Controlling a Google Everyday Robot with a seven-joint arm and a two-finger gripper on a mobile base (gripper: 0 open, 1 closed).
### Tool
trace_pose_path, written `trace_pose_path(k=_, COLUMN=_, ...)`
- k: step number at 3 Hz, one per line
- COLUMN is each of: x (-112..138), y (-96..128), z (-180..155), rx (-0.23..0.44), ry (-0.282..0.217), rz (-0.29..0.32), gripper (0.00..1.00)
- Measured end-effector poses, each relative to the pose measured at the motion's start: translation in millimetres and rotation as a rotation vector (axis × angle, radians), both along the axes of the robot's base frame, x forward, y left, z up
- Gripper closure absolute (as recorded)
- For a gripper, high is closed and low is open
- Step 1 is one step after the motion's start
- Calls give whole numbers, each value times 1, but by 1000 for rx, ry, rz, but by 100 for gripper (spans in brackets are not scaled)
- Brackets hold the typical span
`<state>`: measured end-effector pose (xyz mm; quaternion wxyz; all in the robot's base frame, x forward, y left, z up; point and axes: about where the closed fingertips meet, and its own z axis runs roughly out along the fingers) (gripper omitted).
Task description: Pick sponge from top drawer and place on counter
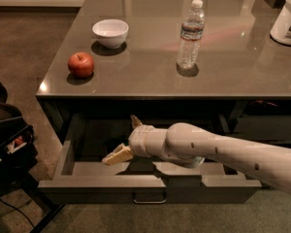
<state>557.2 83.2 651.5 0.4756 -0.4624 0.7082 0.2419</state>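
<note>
Gripper (118,139): inside the open top drawer (150,182), left of centre and below the counter's front edge. Its two tan fingers (117,155) are spread wide with nothing between them; one points down-left towards the drawer front, the other up and towards the back.

Arm (223,152): pale and thick, entering from the lower right and crossing the right half of the drawer. It hides much of the drawer floor there.

Sponge: not visible. No green or yellow pad shows on the visible drawer floor, which is dark. It may lie in the shadow between the fingers or under the wrist, but which way it lies from the gripper, and how its long axis runs, cannot be told.

Judgement: the reach into the drawer is under way and the grasp is not yet made. The next move depends on the spread fingers straddling the pad before they close.

Drawer handle (149,198): small metal loop at the centre of the front panel, clear of the arm.

Counter (150,76): glossy grey-brown top directly above the drawer.
- Apple (81,64): near the front left.
- White bowl (110,33): behind the apple.
- Water bottle (190,35): upright, near the middle.
- White tub (287,21): at the far right edge.

Bare surface lies between the apple and the bottle, above the gripper, which would suit the sponge.
</note>
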Motion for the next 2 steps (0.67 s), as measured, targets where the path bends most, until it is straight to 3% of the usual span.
trace_pose_path(k=1, x=-2, y=6, z=-13, rx=-21, ry=23, rz=44, gripper=0)
trace_pose_path(k=2, x=-12, y=11, z=-29, rx=-59, ry=80, rz=90, gripper=0)
